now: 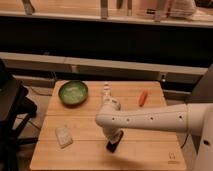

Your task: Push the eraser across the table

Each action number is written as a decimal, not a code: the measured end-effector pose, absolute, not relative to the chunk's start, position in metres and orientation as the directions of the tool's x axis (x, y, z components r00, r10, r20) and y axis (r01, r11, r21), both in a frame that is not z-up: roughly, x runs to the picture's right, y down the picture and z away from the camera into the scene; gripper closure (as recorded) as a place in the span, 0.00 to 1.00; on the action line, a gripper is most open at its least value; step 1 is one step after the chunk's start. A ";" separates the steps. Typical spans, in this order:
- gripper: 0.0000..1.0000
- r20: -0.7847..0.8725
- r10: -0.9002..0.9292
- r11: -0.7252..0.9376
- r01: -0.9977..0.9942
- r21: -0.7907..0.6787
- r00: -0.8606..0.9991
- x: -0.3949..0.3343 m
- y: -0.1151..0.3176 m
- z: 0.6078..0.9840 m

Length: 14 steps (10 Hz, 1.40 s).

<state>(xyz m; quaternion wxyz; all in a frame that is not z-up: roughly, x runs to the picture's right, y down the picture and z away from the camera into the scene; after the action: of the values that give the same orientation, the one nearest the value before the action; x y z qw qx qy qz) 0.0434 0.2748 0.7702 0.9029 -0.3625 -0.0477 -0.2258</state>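
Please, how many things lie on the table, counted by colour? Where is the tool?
Green: 1, bowl
White: 1, container
Orange-red: 1, oblong item
Pale beige: 1, sponge
Black: 1, eraser
Total: 5
Tool: shut, down at the eraser.

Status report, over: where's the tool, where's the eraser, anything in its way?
Tool shut, low over the table, front middle. Eraser right at its tip. Sponge toward the left edge, bowl at the back, neither close.
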 end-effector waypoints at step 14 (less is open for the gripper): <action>1.00 0.253 -0.365 0.643 0.439 -0.627 0.896 0.040 0.277 0.775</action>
<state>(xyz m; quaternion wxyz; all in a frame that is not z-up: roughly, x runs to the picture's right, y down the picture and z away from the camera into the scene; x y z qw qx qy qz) 0.0398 0.2766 0.7750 0.9048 -0.3594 -0.0515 -0.2224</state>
